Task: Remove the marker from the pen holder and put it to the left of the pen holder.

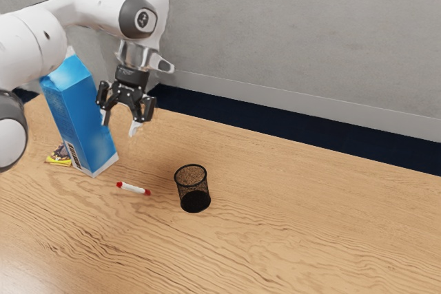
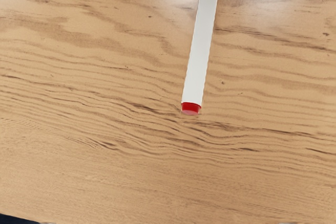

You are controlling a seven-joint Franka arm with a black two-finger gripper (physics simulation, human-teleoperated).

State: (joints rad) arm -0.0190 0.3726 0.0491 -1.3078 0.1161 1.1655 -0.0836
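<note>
In the exterior view my gripper (image 1: 120, 127) hangs open above the table, fingers spread with nothing between them. The white marker with red ends (image 1: 134, 189) lies flat on the wood, below the gripper and apart from it. Beside it, toward the exterior view's right, the black mesh pen holder (image 1: 193, 187) stands upright with no marker inside. The wrist view has the marker (image 2: 200, 45) lying on the table under my hand, one red end near the middle and the other at the picture's edge.
A tall blue carton (image 1: 81, 118) stands on the wooden table (image 1: 296, 218), close to the gripper on the exterior view's left. A small yellow packet (image 1: 59, 157) lies at the carton's foot. A grey wall rises behind the table's far edge.
</note>
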